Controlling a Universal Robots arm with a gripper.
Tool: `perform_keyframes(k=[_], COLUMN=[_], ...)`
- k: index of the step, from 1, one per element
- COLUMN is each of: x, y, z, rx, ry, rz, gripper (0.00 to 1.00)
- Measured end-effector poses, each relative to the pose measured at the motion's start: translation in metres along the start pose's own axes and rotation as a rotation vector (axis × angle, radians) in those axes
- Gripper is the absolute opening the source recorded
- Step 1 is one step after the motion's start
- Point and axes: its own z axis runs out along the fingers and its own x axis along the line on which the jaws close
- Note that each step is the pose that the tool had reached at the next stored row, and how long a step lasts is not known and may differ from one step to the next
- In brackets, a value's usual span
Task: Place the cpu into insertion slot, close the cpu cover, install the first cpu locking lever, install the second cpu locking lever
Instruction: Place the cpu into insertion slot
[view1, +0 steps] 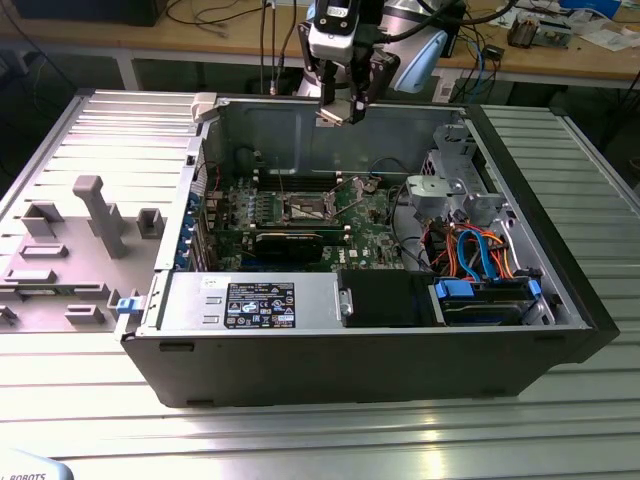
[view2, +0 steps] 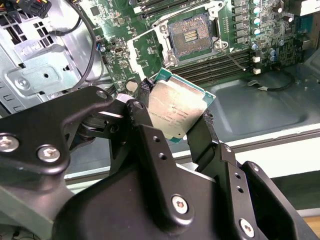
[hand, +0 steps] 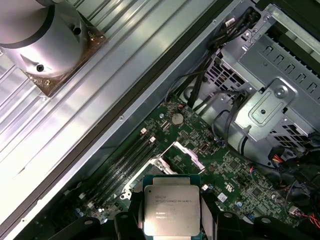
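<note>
Black two-fingered gripper (view2: 176, 106) clamped on the cpu (hand: 171, 210), its fingers (view2: 145, 92) pressing two opposite edges, silvery top facing both wrist views. Beyond, well apart, the insertion slot (view2: 192, 35) lies uncovered on the green circuit board (view1: 375, 215) inside an open computer case (view1: 350, 370).

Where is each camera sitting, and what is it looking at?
Exterior view: off the arm, looking into the open computer case; gripper hangs above.
Second wrist view: on the arm, looking past the fingers to the insertion slot.
First wrist view: on the arm, over the circuit board; fingers show.
Both wrist views share the gripped cpu.
</note>
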Motion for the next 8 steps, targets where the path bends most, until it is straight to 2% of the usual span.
perform_keyframes(k=[8], x=[0.0], y=[0.0], z=[0.0], rx=[0.0], ry=[-0.0002], rz=[0.002], gripper=[0.54])
